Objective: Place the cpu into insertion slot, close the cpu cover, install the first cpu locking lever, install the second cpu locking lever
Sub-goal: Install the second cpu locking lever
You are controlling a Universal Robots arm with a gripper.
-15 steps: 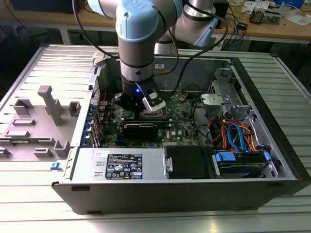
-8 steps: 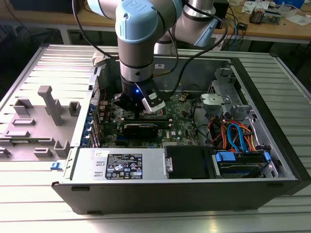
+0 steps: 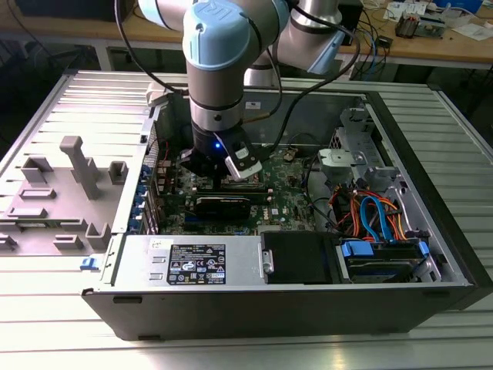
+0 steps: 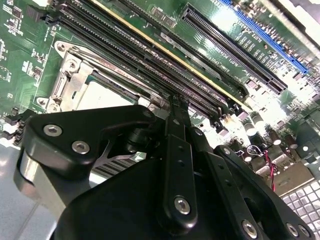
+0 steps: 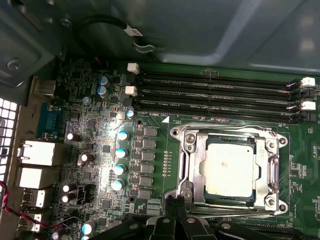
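the cpu [image 5: 232, 171] already sat in the insertion slot [image 5: 187, 150] under the cpu cover [image 5: 272, 165]; the gripper [image 5: 176, 202], fingers together, could slip off a locking lever

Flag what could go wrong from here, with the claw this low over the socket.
1. The claw sits at the edge of the cpu cover, close beside a thin lever rod; a slip could bend it.
2. The cpu already lies in the insertion slot under the frame; uneven pressing might stress it.
3. The memory slots run right beside the socket, so a sideways drift could hit their clips.
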